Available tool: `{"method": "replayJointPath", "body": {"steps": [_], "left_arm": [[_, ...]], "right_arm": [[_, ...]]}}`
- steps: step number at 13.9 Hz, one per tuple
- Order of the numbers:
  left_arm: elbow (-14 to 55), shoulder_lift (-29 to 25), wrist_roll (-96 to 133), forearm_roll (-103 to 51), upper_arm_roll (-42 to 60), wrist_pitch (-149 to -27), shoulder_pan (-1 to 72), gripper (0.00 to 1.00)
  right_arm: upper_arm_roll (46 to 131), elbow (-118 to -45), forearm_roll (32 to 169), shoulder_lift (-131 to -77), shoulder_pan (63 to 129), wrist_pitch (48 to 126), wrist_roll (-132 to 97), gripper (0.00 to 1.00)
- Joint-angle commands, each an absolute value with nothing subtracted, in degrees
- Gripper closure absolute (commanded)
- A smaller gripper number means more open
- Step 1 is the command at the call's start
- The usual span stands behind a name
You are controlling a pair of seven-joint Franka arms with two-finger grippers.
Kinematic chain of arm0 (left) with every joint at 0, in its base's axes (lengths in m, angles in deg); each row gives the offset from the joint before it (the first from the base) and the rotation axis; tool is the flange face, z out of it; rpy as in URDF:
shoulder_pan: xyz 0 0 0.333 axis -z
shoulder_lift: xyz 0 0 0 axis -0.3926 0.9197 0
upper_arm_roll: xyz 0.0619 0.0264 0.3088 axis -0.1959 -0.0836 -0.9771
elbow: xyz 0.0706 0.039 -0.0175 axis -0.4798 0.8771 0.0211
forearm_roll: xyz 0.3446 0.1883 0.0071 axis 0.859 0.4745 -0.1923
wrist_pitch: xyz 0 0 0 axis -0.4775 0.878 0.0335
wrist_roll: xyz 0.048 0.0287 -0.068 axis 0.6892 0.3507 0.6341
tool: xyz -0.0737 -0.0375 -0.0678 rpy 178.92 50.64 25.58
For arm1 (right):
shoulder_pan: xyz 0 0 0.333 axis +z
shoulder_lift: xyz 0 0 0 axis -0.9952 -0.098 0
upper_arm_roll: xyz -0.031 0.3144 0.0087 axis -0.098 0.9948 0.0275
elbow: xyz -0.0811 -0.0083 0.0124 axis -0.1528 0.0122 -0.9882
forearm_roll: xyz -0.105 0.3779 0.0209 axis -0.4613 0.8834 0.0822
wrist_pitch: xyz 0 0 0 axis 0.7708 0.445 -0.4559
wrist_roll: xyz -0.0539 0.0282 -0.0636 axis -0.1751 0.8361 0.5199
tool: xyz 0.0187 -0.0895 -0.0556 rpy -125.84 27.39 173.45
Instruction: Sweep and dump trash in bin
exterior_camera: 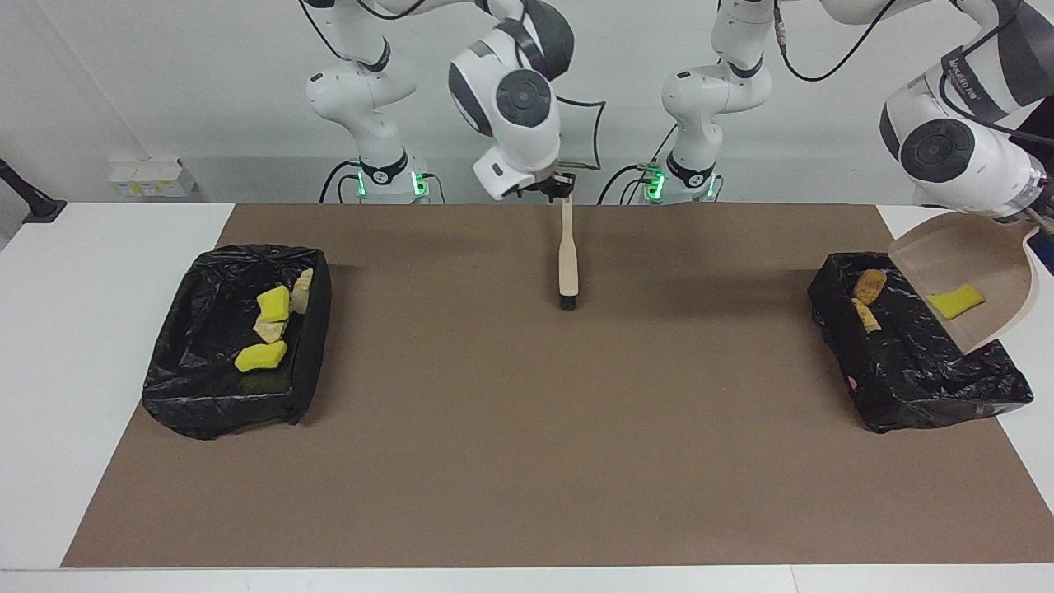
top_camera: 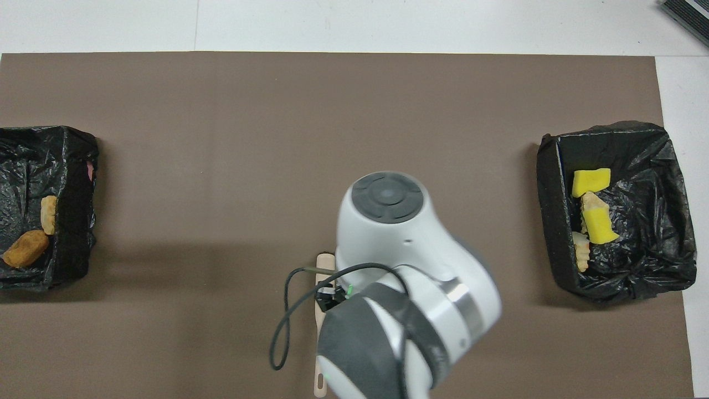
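Nearby, brush [exterior_camera: 567, 262] between two bins [exterior_camera: 235, 338]

A robotics lab: two white robot arms [exterior_camera: 362, 91] bolted at the table's far edge with green status lights, loose cables, a bare white wall, and a white table [exterior_camera: 99, 272] covered by a plain brown mat [exterior_camera: 527, 428] laid out for a test.
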State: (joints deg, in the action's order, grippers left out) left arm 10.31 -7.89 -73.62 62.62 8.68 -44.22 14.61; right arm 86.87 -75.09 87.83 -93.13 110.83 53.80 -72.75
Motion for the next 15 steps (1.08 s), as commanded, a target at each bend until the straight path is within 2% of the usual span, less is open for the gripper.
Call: {"method": "replayJointPath", "body": {"steps": [1, 2, 3, 5, 8, 11, 15], "left_arm": [[12.3, -9.6, -72.8, 63.4, 8.7, -44.7, 13.9, 1.00], [16.9, -11.1, -72.7, 65.1, 8.7, -45.1, 14.5, 1.00], [19.8, -12.8, -72.0, 67.4, 8.8, -45.5, 14.8, 1.00], [21.4, -11.5, -64.9, 70.1, 8.9, -43.9, 15.9, 1.00], [20.7, -10.3, -64.4, 71.3, 8.9, -42.4, 17.0, 1.00], [22.4, -9.5, -61.4, 71.4, 9.2, -36.6, 21.5, 1.00], [22.0, -9.0, -60.6, 72.1, 9.0, -36.1, 21.9, 1.00]], "right_arm": [[87.4, -76.0, 83.0, -88.1, 103.6, 53.3, -71.7, 0.17], [87.4, -75.9, 80.6, -86.3, 101.4, 53.6, -70.7, 0.02], [87.4, -74.7, 78.8, -85.9, 98.5, 53.8, -68.9, 0.00], [87.5, -71.0, 76.0, -86.2, 93.8, 53.1, -61.0, 0.00], [87.5, -66.6, 70.4, -86.8, 91.1, 52.2, -50.4, 0.00], [87.5, -64.9, 68.9, -87.1, 88.0, 49.5, -42.9, 0.00], [87.5, -61.0, 64.9, -88.9, 86.9, 47.9, -34.5, 0.00]]}}
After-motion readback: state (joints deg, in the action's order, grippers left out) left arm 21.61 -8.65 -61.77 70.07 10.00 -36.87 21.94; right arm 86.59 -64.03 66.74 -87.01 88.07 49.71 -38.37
